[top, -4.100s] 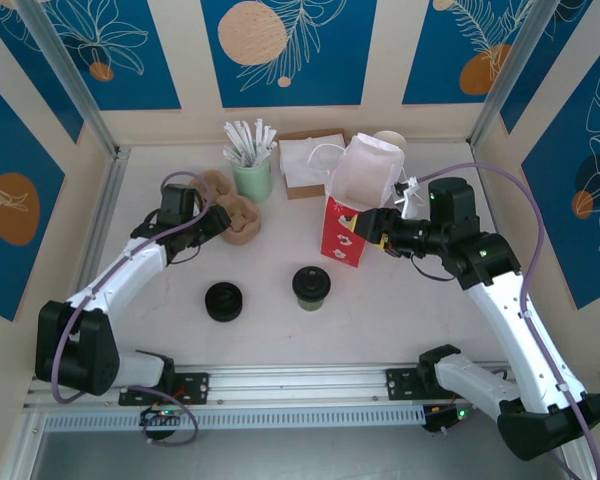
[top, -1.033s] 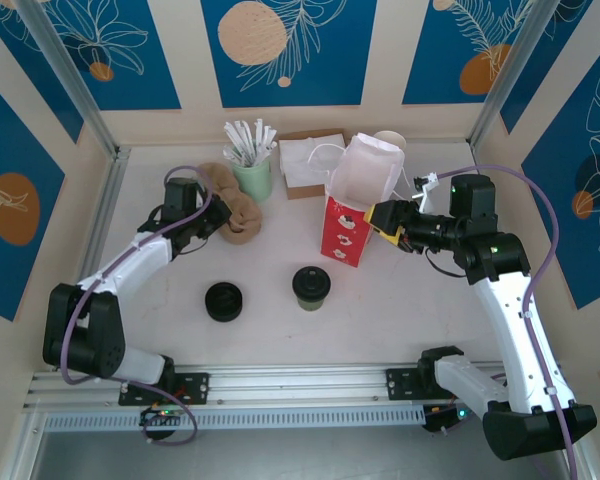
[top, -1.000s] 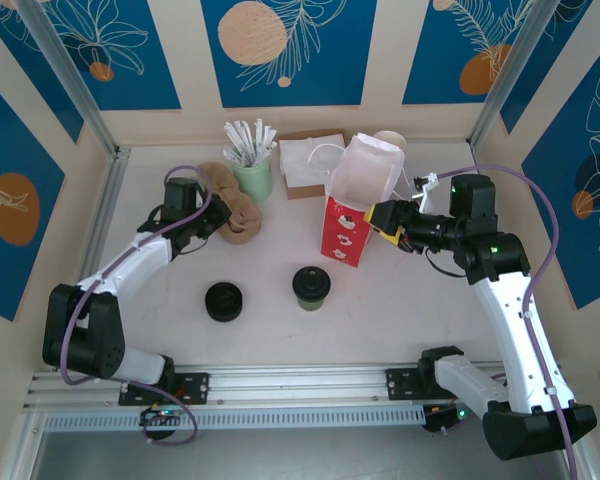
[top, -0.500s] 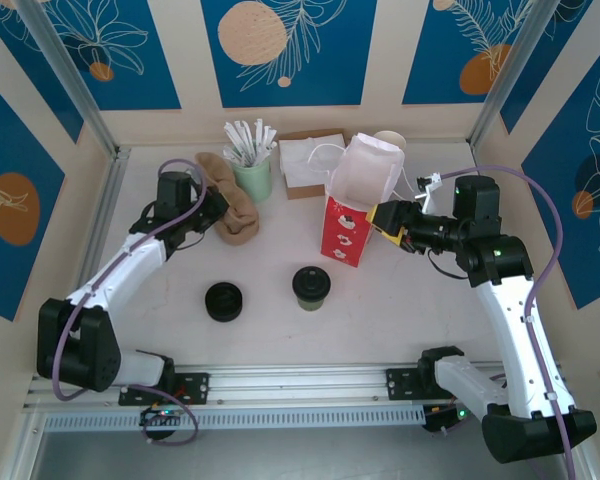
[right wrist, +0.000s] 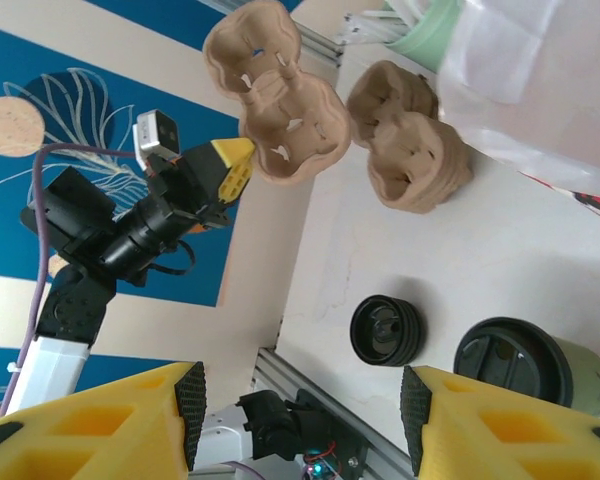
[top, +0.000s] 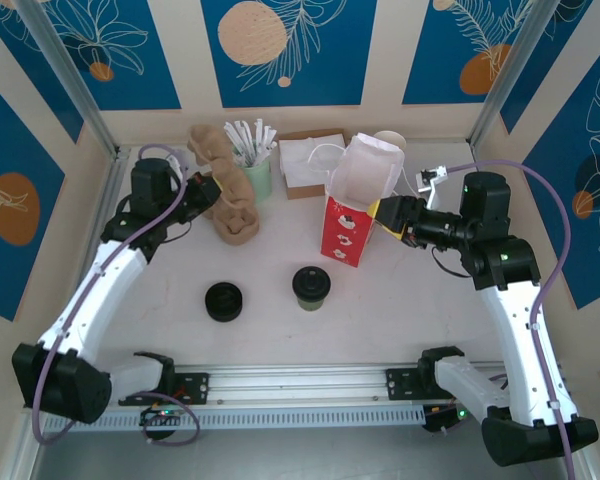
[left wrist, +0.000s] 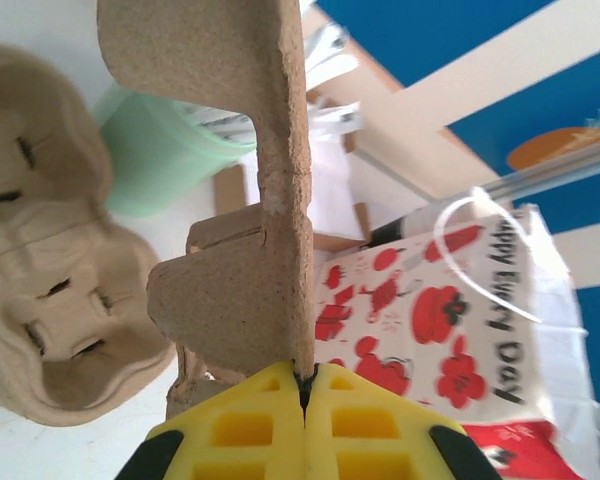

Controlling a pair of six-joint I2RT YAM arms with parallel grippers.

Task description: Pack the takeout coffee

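One takeout coffee (top: pixel 311 287), a dark cup with a black lid, stands upright on the tabletop (top: pixel 410 300) at lower centre of the overhead view, well apart from both hands. One low stack of black lids (top: pixel 223 300) sits just left of it. One red-and-white bag (top: pixel 352 215) stands at centre right; its contents cannot be seen. One green cup (top: pixel 255 182) holds white sticks (top: pixel 250 140). The left hand (top: pixel 207 191) pinches the edge of one cardboard carrier (top: pixel 212 155), held above the nested carriers (top: pixel 238 222) on the tabletop. The right hand (top: pixel 388 218), jaws partway apart and empty, hovers beside the bag.
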